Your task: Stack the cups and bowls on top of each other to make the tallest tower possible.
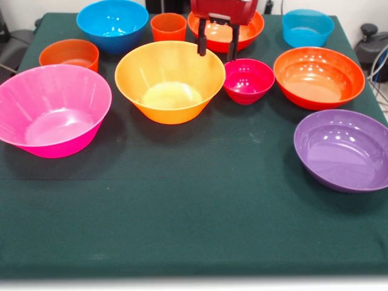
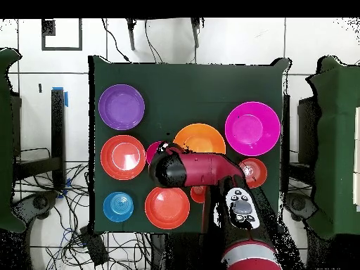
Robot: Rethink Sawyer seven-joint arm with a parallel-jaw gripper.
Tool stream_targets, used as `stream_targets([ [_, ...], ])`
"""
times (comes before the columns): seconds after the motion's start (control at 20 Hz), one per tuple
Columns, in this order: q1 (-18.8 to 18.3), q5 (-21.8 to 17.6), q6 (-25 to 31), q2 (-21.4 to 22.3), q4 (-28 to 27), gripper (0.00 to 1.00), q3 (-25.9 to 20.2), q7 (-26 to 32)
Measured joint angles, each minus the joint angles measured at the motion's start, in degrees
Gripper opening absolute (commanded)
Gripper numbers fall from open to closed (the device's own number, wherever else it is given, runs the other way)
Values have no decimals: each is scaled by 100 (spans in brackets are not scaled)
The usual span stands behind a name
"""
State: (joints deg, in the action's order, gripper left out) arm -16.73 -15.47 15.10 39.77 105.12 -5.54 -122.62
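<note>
We can read no brand, label or writing on any vessel or on the arm.

The gripper (image 1: 216, 47) hangs with its two dark fingers (image 1: 202, 42) apart, a clear gap between them, and we see nothing held. Its tips hover between the yellow-orange bowl (image 1: 170, 82) and the small magenta bowl (image 1: 248, 80); we cannot tell whether they touch either rim. Overhead, the red and black arm (image 2: 204, 170) covers part of both.

We count ten vessels on the green table (image 1: 194, 212): nine bowls and one cup. Directly behind the gripper in the front view sits an orange-red bowl (image 1: 242, 33), partly hidden by it. Just to its left stands the cup (image 1: 168, 26), upright, with the blue bowl (image 1: 113, 23) beyond it and the small orange bowl (image 1: 69, 56) and large pink bowl (image 1: 53, 109) further out. To the gripper's right we see a second blue bowl (image 1: 308, 27), smaller, a second orange-red bowl (image 1: 319, 76), and nearest the camera the purple bowl (image 1: 343, 149).

Every vessel stands alone, open side up; the yellow-orange bowl is empty, so no tower stands.
</note>
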Motion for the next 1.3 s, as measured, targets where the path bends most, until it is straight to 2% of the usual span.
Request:
stream_targets([
  [0.55, -319, -411, 256, 216, 0, 100, -148, 0],
  [1.3, -398, -439, 904, 251, -362, 100, -390, 0],
])
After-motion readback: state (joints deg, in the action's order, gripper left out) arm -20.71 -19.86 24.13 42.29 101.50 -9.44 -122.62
